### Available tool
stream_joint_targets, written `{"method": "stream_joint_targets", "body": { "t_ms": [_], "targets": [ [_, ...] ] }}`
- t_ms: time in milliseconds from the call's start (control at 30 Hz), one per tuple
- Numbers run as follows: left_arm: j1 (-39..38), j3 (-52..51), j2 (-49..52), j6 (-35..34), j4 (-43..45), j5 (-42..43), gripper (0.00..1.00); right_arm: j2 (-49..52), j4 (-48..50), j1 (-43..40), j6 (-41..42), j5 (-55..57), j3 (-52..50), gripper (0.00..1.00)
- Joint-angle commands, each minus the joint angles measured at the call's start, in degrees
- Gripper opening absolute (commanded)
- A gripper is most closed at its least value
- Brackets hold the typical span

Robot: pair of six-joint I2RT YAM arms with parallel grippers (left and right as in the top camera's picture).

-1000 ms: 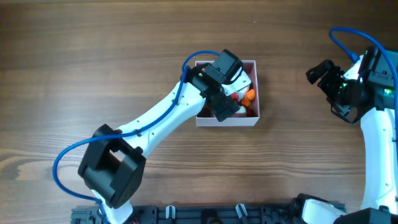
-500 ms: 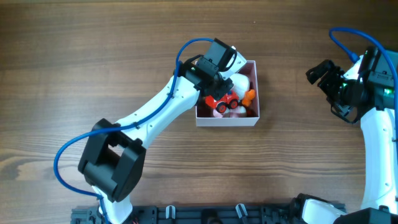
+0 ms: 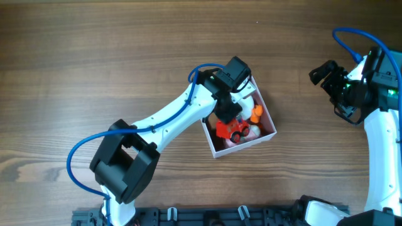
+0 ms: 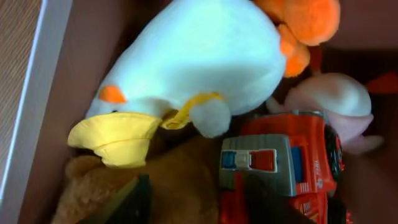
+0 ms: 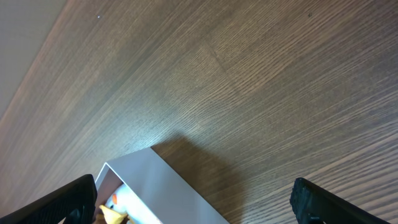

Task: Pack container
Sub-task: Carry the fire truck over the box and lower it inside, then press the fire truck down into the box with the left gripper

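My left end effector (image 4: 200, 194) was down inside the container (image 3: 271, 123), its two fingers spread. A brown plush (image 4: 174, 186) filled the gap between them, and the edge of a red toy truck (image 4: 280, 168) lay against the finger on the truck's side. I could not tell whether either finger pressed on the plush.

Just beyond the fingertips lay a white plush duck (image 4: 199, 68) with an orange bill and a yellow hat, resting on the brown plush and touching the truck. The duck's orange feet were at its far end, and a pale pink toy (image 4: 333, 102) was wedged beside the truck. All four were crowded together on the dusty-pink floor, with the thin white wall close at the duck's side.

From overhead, the container stood turned at an angle near the middle of the wooden bench (image 3: 94, 63), and my left arm reached across its left side.

My right end effector (image 5: 199, 211) hung well apart from it, off to the right side of the bench. Its fingers were wide apart and held nothing. Bare wood lay beneath them, and one white corner of the container showed at the lower edge of its wrist view.
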Motion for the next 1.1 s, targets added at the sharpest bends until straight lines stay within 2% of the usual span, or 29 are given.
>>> {"method": "stream_joint_targets", "body": {
  "t_ms": [0, 67, 133, 200, 433, 633, 733, 900, 1067],
  "targets": [
    [-0.3, -0.9, 1.3, -2.0, -0.6, 1.0, 0.49, -0.6, 0.0, 0.0, 0.7, 0.9, 0.0, 1.0],
    [0.3, -0.9, 1.3, -2.0, 0.3, -0.6, 0.54, -0.6, 0.0, 0.0, 0.7, 0.9, 0.0, 1.0],
    [1.6, -0.9, 1.3, -2.0, 2.6, -3.8, 0.64, -0.6, 0.0, 0.0, 0.6, 0.9, 0.0, 0.99],
    [3.7, -0.9, 1.3, -2.0, 5.8, -5.2, 0.68, -0.6, 0.0, 0.0, 0.7, 0.9, 0.0, 1.0],
    [12.2, -0.9, 1.3, -1.8, 12.3, -3.8, 0.65, -0.6, 0.0, 0.0, 0.7, 0.9, 0.0, 1.0],
    [11.7, -0.9, 1.3, 1.4, 15.3, -3.8, 0.63, -0.6, 0.0, 0.0, 0.6, 0.9, 0.0, 1.0],
    [8.7, -0.9, -0.6, 0.8, 13.7, -3.6, 0.64, -0.6, 0.0, 0.0, 0.6, 0.9, 0.0, 0.99],
    [0.6, -0.9, -5.6, 0.5, 3.2, -3.9, 0.55, -0.6, 0.0, 0.0, 0.7, 0.9, 0.0, 1.0],
    [-3.8, -0.9, -7.8, -7.1, -5.0, -4.5, 0.54, -0.6, 0.0, 0.0, 0.7, 0.9, 0.0, 1.0]
  ]
}}
